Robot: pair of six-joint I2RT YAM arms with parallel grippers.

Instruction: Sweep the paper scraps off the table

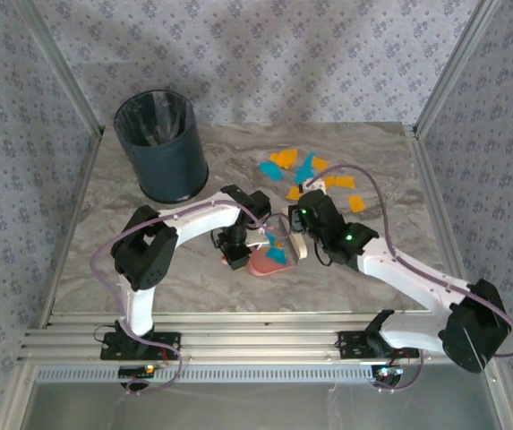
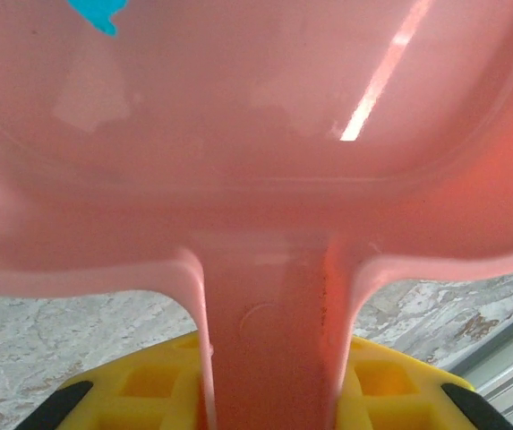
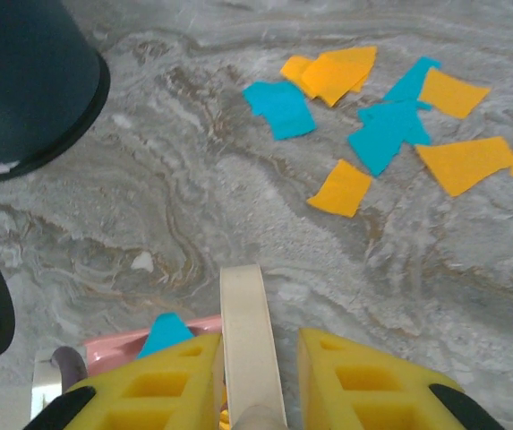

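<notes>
Your left gripper (image 2: 269, 399) is clamped on the handle of the pink dustpan (image 2: 256, 179), just below centre in the top view, with a few teal and orange scraps lying in the pan. Your right gripper (image 3: 256, 385) is closed on a cream handle (image 3: 249, 313). The paper scraps (image 1: 305, 170) lie above centre-right on the table (image 1: 381, 161), well apart from the dark bin (image 1: 162, 148) at upper left.

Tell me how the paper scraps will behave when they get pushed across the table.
The paper scraps look thin and lie flat on the table, so they are probably very light and may slide easily. Several overlap, so a push would likely bunch or scatter them rather than move them together.
</notes>
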